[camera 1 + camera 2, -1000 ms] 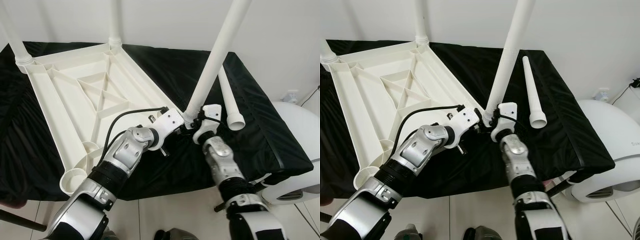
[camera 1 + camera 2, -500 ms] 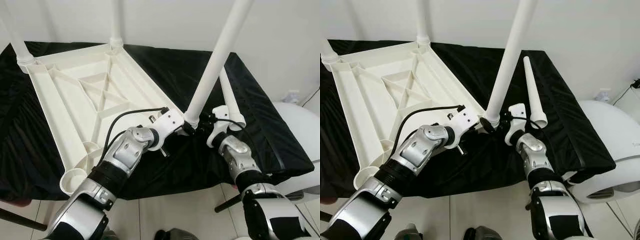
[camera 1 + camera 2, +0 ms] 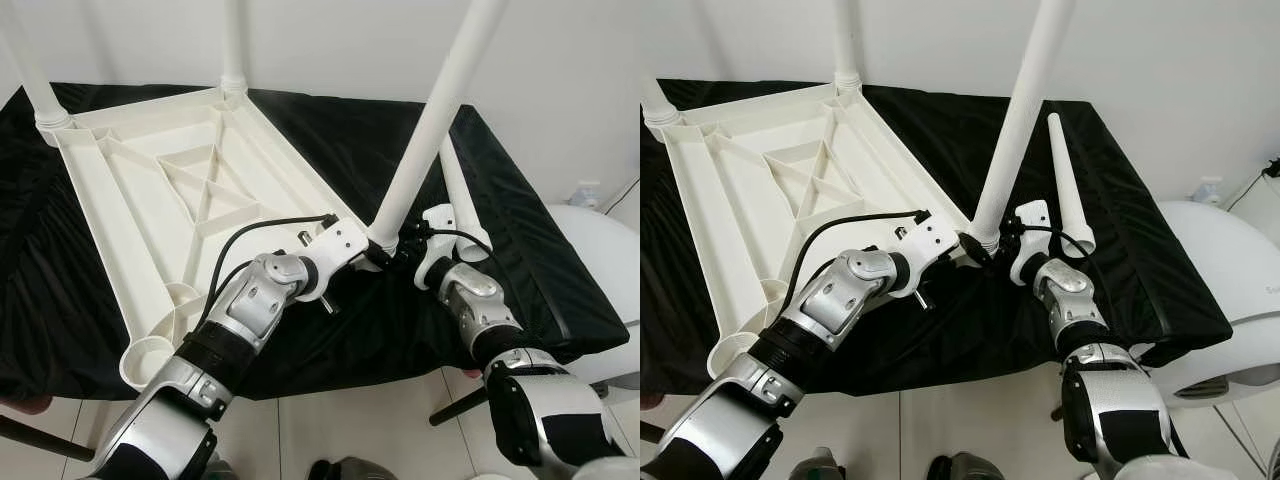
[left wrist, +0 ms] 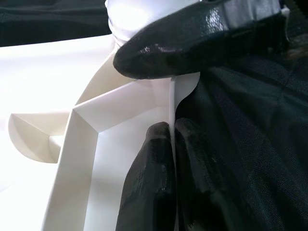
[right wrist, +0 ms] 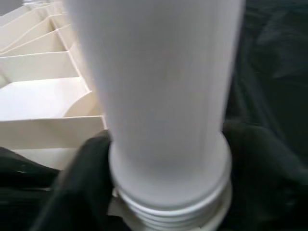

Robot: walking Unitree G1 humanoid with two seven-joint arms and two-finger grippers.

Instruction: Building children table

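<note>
Leg fitting, third corner of the upturned tabletop [image 3: 150, 190] on the black-draped worktop [image 3: 520, 250].
I have the left claw [image 3: 368, 255] pinched narrow on the tabletop's corner wall, steadying it. Right claw [image 3: 408, 252] sits at the base of the tilted leg [image 3: 425, 130], fingers spread around its collar; real grip I cannot tell. Right wrist view shows threads still exposed, so I judge more screwing-in is needed. Spare leg [image 3: 1065, 190] lies just beside.

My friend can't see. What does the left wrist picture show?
The left tool has its black fingers pinching the thin white edge of the upside-down tabletop, beside a leg in its corner. Black cloth lies beside it.
</note>
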